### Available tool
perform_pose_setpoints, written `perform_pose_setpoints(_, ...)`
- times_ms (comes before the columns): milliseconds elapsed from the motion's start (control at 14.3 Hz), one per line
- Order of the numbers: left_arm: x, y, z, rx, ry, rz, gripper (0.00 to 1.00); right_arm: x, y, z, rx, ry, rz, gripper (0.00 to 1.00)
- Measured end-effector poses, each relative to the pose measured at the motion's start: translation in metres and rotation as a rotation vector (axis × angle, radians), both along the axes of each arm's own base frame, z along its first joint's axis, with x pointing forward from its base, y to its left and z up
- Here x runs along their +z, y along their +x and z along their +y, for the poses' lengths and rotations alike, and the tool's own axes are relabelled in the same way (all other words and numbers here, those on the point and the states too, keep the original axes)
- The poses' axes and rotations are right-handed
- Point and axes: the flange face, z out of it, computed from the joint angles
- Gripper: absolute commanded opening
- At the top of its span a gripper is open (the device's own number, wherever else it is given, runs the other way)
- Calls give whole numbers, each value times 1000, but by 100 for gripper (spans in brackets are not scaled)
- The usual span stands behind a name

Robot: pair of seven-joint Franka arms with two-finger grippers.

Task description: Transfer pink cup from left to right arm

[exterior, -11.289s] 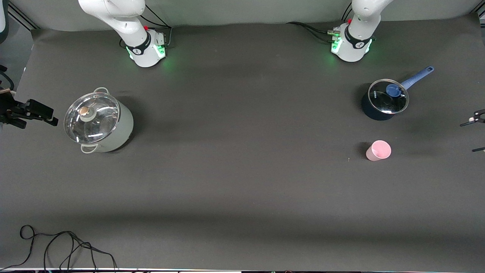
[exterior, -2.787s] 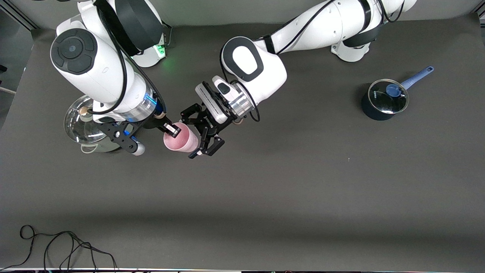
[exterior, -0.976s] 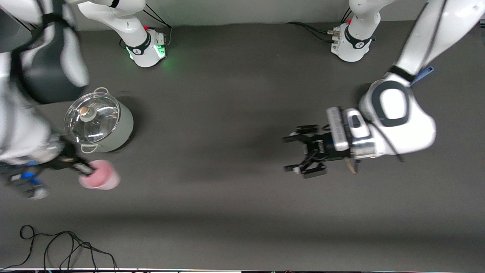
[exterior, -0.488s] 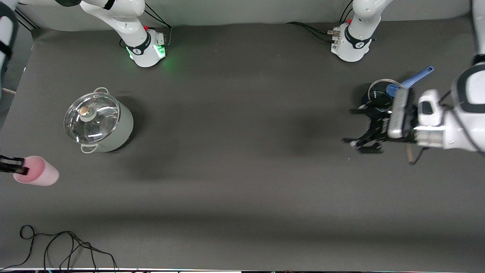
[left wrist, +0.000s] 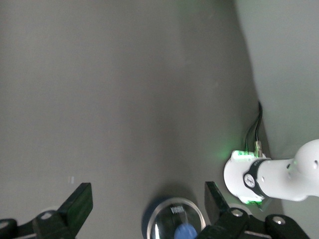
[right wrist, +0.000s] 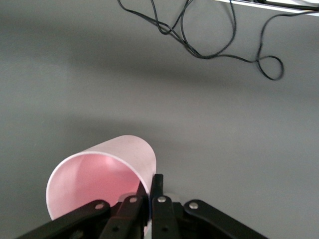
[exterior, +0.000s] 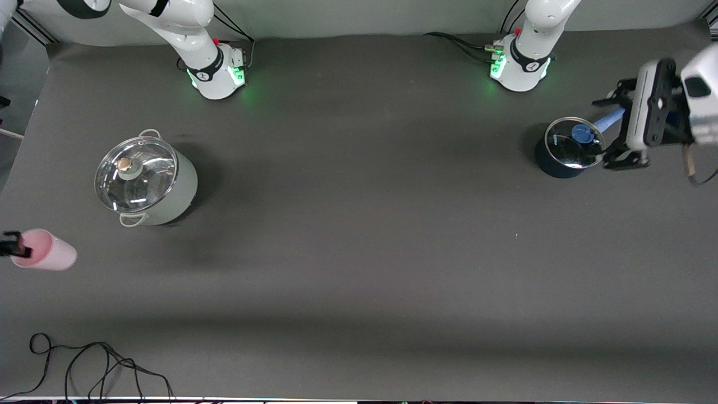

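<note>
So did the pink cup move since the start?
Yes. The pink cup went from beside the blue saucepan to past the grey pot, at the right arm's end.

- The right gripper (exterior: pixel 12 247), at the right arm's end of the table, pinches the pink cup (exterior: pixel 45 255) by its rim.
- The left gripper (exterior: pixel 612 129) hangs spread wide over the blue saucepan (exterior: pixel 567 147).
- A grey lidded pot (exterior: pixel 145 178) stands near the cup.

Saucepan (exterior: pixel 564 151) left-arm end; stockpot (exterior: pixel 147 180) right-arm end.
</note>
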Motion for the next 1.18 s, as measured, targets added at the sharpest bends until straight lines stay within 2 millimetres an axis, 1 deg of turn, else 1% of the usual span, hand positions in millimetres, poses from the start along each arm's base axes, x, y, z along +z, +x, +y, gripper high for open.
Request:
perform_pose_setpoints(139, 25, -11, -6, 100, 163, -22, 100, -63, 15, 1, 4, 4, -9, 0)
perform_pose_setpoints(209, 34, -15, -11, 154, 233, -34, 100, -93, 19, 1, 6, 5, -9, 0)
perform_pose_setpoints(279, 40, -18, -16, 214, 292, -43, 100, -120, 21, 1, 7, 7, -2, 0)
perform_pose_setpoints(348, 45, -21, -20, 282, 344, -49, 100, -142, 22, 1, 10, 10, 10, 0)
perform_pose_setpoints(488, 49, -21, -19, 446, 415, -45, 100, -173, 22, 3, 15, 20, 42, 0)
perform_pose_setpoints(697, 49, -16, -5, 747, 490, -15, 100, -212, 24, 6, 20, 28, 63, 0)
perform_pose_setpoints(836, 46, -12, 3, 894, 523, 13, 100, -236, 24, 7, 26, 31, 73, 0)
perform_pose_setpoints(906, 44, -10, 7, 964, 537, 30, 100, -244, 24, 8, 34, 33, 79, 1)
perform_pose_setpoints(976, 42, -8, 11, 1030, 550, 45, 100, -249, 24, 8, 43, 34, 80, 8)
perform_pose_setpoints(1115, 40, -2, 15, 1147, 553, 52, 100, -251, 24, 8, 50, 34, 81, 58)
perform_pose_setpoints(1185, 40, 3, 16, 1187, 542, 40, 100, -251, 24, 8, 51, 34, 80, 70)
